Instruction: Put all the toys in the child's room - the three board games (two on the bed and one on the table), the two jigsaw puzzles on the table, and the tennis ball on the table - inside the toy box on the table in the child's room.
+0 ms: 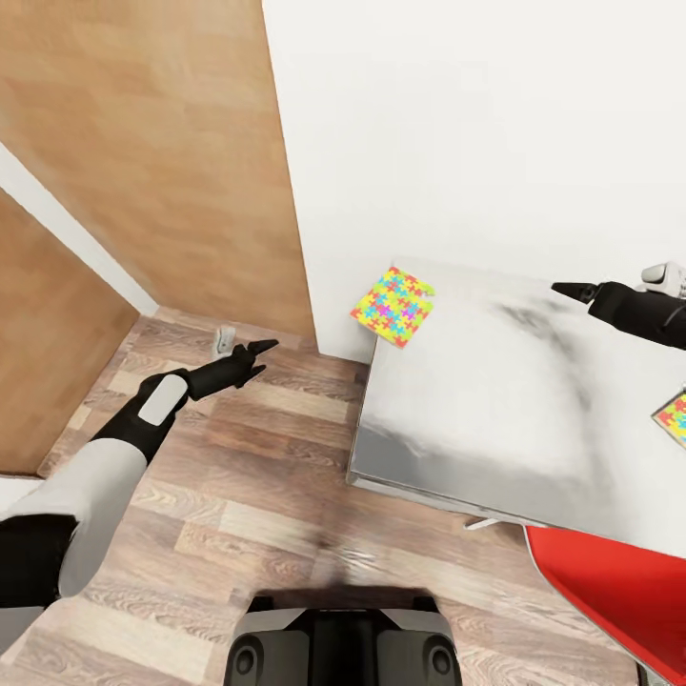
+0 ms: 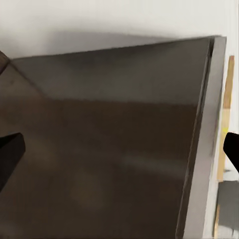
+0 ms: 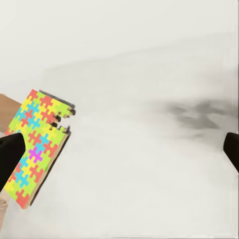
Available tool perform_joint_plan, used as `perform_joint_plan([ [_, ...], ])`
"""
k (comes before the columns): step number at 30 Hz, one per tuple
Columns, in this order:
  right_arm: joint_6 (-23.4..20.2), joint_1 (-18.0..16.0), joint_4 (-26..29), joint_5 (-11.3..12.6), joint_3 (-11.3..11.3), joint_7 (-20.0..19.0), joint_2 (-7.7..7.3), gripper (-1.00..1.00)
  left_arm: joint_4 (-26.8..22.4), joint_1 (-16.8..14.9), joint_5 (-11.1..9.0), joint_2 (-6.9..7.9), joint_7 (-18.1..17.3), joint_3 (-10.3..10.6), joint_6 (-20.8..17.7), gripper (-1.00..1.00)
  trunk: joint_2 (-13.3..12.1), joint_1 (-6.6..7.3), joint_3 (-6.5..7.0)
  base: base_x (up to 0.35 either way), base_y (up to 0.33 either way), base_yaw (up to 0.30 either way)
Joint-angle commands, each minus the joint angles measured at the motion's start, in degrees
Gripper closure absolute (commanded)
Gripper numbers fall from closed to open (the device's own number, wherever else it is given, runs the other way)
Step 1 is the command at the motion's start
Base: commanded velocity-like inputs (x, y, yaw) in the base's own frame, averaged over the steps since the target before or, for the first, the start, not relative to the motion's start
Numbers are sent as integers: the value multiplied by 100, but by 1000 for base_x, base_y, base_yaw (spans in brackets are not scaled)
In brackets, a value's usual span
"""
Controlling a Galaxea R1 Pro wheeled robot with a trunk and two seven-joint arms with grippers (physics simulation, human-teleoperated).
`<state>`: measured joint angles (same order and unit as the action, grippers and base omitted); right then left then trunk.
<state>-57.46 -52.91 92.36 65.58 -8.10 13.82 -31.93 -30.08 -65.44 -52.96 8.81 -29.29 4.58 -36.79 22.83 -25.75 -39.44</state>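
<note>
Right wrist view: right fingers [image 3: 10, 149] spread wide, holding nothing.

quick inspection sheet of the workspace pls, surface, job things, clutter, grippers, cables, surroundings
surface: pale grey-white table top with dark smudges, bare in the middle
job's things: one multicoloured jigsaw puzzle square at the table's far left corner, overhanging the edge; a second puzzle square at the right border of the head view, cut off
clutter: nothing seen
grippers: left gripper over the wood plank floor, holding nothing, open in its wrist view; right gripper above the table, empty, open
cables: nothing seen
surroundings: white wall, wooden panel, red seat by the table's near edge
</note>
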Motion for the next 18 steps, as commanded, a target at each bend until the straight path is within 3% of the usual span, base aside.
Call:
perform_joint_plan([
  [1,-19,-2,6,59,6,57,7,-100,153,-108,49,-1,-111,51,122,-100,9,-3,-7,0,0,-158],
  [7,-22,10,14,60,19,45,83,-100,521,-398,372,-24,-427,150,501,-100,9,-3,-7,0,0,-105],
  [18,-27,16,18,60,23,27,197,-100,820,-603,585,15,-823,187,729,-100,9,-3,-7,0,0,-34],
])
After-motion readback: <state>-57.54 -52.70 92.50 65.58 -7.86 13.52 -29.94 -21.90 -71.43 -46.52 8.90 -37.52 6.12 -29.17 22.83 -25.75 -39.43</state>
